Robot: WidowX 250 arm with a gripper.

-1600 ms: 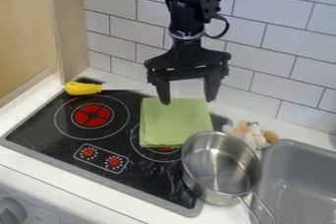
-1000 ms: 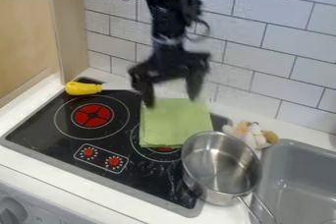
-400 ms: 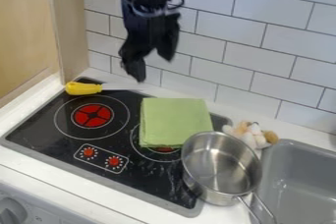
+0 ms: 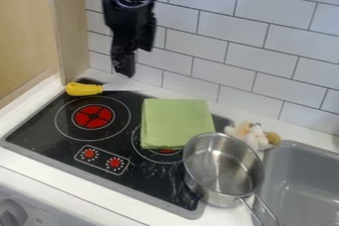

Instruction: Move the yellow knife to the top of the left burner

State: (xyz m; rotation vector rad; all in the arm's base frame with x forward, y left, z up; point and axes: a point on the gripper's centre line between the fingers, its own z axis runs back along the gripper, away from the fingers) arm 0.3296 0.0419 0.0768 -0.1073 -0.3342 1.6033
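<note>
The end effector (image 4: 136,57) has swung nearer the yellow knife (image 4: 96,89), fingers spread; it should grab the fat handle (image 4: 80,89) gently.

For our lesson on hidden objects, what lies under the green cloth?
Under the green cloth, parts of the right burner show: some ring and a sliver of red. The rest is covered and cannot be told.

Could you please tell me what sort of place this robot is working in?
It looks like a toy kitchen: a black cooktop with red burners, a grey sink set into the white counter, and a steel saucepan.
</note>
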